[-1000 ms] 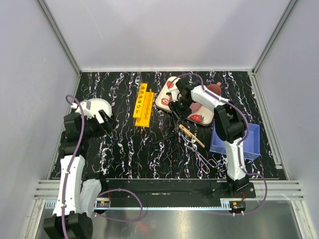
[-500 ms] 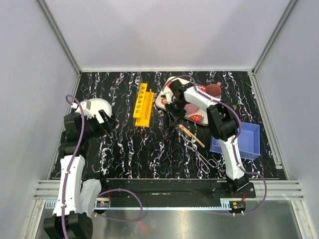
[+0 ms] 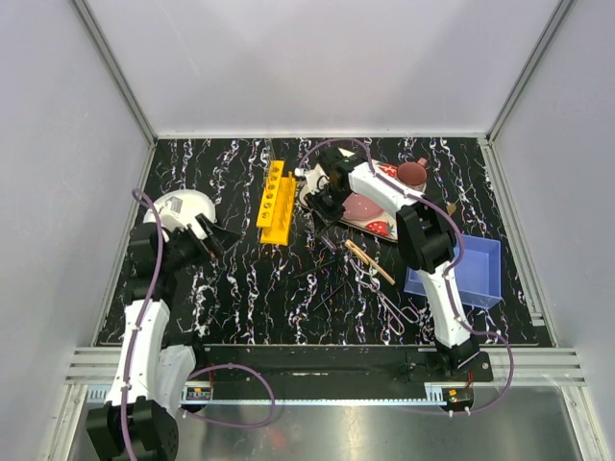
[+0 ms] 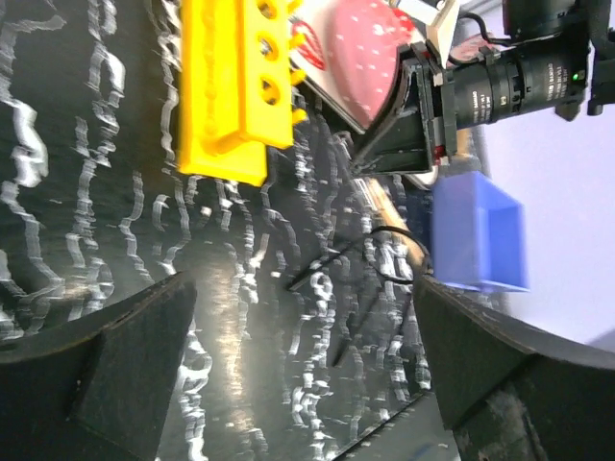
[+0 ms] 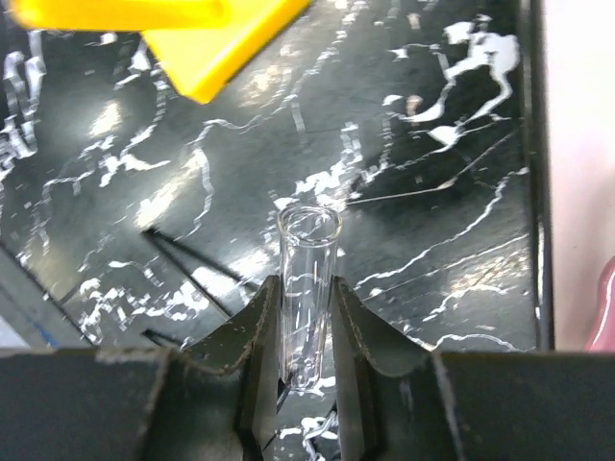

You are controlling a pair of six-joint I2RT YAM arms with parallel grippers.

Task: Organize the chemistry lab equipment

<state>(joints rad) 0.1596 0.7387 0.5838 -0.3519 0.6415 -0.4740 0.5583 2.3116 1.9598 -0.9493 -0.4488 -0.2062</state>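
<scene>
Right end effector (image 5: 306, 312) clamps a clear glass tube (image 5: 308, 254) between its fingers, open mouth protruding past them

yellow rack (image 3: 276, 202), tray (image 3: 382, 229) — narrow gap between (rods (image 3: 322, 280) nearer)

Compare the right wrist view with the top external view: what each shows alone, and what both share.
Only the right wrist view: the open mouth of the clear glass tube gripped by the right gripper. Only the top external view: the open left gripper, blue bin, forceps and wooden clamp. Both: the tube, the yellow rack and the marbled table.
</scene>
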